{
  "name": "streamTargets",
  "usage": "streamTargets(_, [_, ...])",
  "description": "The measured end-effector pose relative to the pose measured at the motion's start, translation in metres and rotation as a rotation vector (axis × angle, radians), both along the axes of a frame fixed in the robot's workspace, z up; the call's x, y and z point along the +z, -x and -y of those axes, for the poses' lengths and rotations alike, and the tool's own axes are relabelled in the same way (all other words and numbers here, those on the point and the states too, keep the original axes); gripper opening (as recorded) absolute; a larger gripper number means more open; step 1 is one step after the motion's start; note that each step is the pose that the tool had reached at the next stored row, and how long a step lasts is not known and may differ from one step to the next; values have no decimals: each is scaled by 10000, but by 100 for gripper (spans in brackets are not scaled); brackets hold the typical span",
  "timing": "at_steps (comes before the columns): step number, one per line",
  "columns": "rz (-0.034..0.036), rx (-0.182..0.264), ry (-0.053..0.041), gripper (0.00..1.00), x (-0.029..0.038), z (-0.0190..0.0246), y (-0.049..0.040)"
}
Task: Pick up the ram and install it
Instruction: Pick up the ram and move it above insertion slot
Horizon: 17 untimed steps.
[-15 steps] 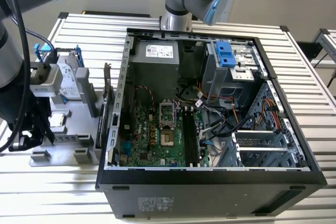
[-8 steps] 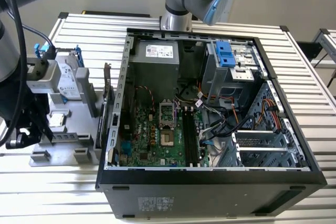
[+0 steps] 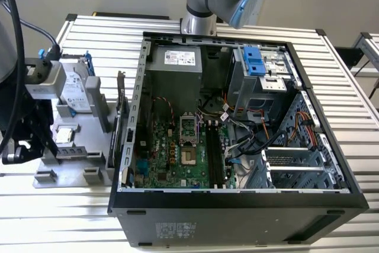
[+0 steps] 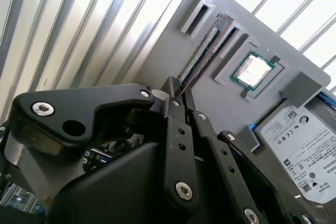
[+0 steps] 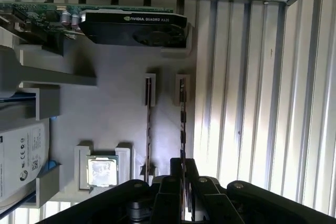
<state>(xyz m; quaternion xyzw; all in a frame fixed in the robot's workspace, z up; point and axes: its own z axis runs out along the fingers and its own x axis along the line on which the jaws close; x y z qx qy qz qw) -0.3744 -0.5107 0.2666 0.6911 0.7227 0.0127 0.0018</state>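
The 2 fingers of the gripper pinch one end of the ram, which is held on edge above a gray tray.

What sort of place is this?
Probably a lab bench for PC assembly: an open computer case on a slatted metal table, and a grey tray of parts with the gripper at the ram.
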Motion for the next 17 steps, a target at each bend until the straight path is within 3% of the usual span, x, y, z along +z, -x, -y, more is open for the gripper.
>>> streamTargets(17, [1, 0, -1, 0, 203, 0, 1])
